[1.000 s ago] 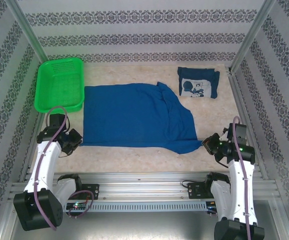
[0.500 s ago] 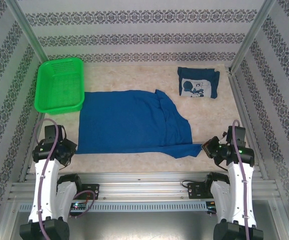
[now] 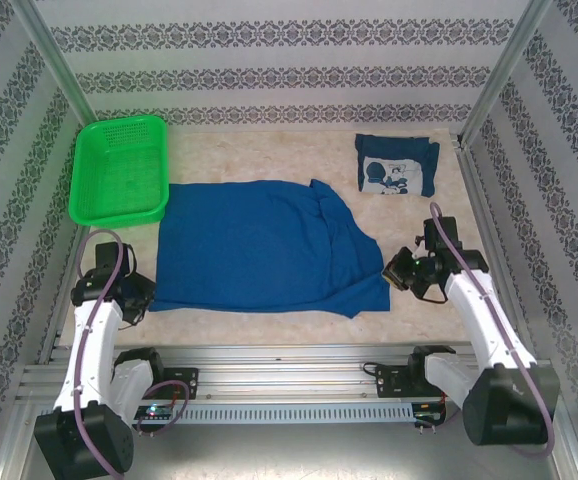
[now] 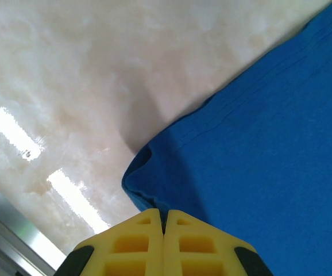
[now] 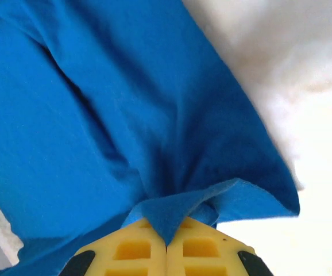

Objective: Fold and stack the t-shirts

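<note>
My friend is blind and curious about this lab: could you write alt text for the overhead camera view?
A blue spread t-shirt lies flat on a pale table, its two near corners pinched by the left gripper and right gripper. A folded t-shirt sits at the far right and a green basket at the far left.

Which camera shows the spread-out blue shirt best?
The top view: the whole spread-out shirt shows there. The left wrist view shows one hem corner; the right wrist view shows bunched cloth between yellow fingers.
</note>
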`<control>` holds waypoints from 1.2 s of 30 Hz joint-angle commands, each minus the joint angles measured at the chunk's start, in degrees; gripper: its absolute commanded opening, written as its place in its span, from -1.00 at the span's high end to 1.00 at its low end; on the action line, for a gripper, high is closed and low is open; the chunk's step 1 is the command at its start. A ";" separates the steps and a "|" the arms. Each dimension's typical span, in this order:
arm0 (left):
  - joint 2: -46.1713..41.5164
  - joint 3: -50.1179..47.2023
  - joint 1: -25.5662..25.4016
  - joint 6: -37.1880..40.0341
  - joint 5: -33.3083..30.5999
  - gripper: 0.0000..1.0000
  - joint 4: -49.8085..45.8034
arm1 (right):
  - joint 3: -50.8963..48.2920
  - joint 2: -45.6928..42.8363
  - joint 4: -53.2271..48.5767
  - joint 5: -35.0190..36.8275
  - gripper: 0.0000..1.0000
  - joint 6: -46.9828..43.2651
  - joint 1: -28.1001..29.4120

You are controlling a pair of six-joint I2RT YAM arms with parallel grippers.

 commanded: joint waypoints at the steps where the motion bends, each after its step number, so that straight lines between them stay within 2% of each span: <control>1: 0.97 1.24 0.70 3.24 -1.14 1.00 4.05 | 2.68 4.21 4.04 2.06 1.00 -1.49 0.50; 6: 4.39 1.10 0.70 4.01 0.37 1.00 7.59 | 6.82 10.26 3.81 1.05 1.00 -3.99 0.85; 20: 15.85 7.09 0.52 7.49 2.22 1.00 10.43 | 11.99 17.91 4.52 0.72 1.00 -7.26 1.98; 27: 15.83 4.69 0.52 7.88 1.41 1.00 11.14 | 17.36 22.74 2.94 1.49 1.00 -9.96 3.27; 36: 20.28 6.39 0.52 9.19 1.28 1.00 13.36 | 22.65 28.65 2.09 3.12 1.00 -11.69 6.15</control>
